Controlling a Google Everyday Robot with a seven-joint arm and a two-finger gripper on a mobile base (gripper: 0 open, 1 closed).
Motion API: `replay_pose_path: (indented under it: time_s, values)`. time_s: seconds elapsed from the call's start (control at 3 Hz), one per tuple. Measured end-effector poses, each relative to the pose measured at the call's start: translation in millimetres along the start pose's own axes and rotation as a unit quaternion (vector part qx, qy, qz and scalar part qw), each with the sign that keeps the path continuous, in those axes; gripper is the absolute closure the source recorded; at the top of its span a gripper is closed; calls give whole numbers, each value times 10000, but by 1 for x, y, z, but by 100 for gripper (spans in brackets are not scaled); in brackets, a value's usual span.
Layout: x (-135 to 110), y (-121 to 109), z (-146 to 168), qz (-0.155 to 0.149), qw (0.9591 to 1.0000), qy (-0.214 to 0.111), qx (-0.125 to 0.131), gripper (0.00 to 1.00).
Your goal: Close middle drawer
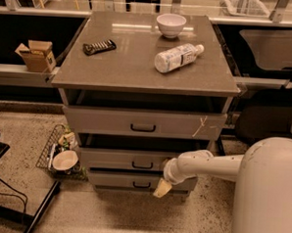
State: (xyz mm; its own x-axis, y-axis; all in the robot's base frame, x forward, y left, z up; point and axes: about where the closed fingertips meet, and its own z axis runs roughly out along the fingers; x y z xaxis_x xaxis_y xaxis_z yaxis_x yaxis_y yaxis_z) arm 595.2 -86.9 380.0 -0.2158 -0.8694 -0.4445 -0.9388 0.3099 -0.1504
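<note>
The middle drawer (129,160) has a plain grey front with a small dark bail handle (142,165). It stands slightly out from the cabinet, with a dark gap above it. My gripper (162,187) reaches in from the right on a white arm (207,166). It is just right of the handle, at the lower edge of the drawer front, with its pale tip hanging in front of the bottom drawer (132,182). I cannot tell whether it touches the middle drawer's front.
The top drawer (143,122), with a white mark near its right end, is pulled out further. On the cabinet top (124,68) are a bowl (171,24), a lying bottle (178,57) and a dark bar (99,47). A wire basket with a bowl (60,155) sits on the floor at left.
</note>
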Motion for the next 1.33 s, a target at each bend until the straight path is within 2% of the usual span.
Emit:
replay_pose_path:
  time_s: [0.33, 0.67, 1.0, 1.33]
  values:
    - [0, 0, 0, 0, 10000, 0, 0, 0]
    - [0, 0, 0, 0, 10000, 0, 0, 18]
    - [-5, 9, -6, -40, 9999, 108, -12, 41]
    - [-12, 40, -40, -139, 9984, 547, -71, 72]
